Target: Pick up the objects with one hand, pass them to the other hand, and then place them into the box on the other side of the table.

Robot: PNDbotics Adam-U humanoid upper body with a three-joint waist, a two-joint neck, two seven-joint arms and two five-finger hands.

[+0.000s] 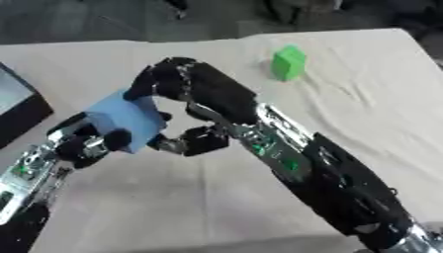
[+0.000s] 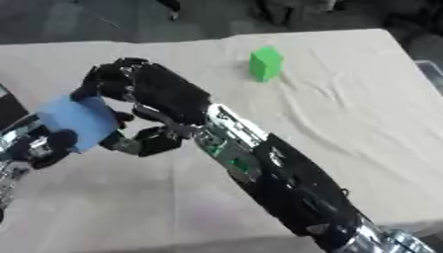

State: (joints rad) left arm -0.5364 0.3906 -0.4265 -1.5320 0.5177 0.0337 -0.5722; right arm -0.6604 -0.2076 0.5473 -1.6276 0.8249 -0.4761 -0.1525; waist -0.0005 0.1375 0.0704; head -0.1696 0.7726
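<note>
A light blue block [image 1: 130,116] is held in the air above the left half of the table, between my two hands. My left hand [image 1: 82,146] comes up from the lower left, its fingers and thumb curled round the block's lower left side. My right hand [image 1: 207,94] reaches across from the lower right, with fingers hooked over the block's top and the thumb against its lower right corner. A green block [image 1: 288,63] stands alone on the cloth at the upper right, away from both hands.
A dark box [image 1: 17,111] with a pale inside shows at the left edge, just beyond my left hand. A wrinkled beige cloth [image 1: 363,113] covers the table. My right forearm [image 1: 329,183] crosses the table's lower right.
</note>
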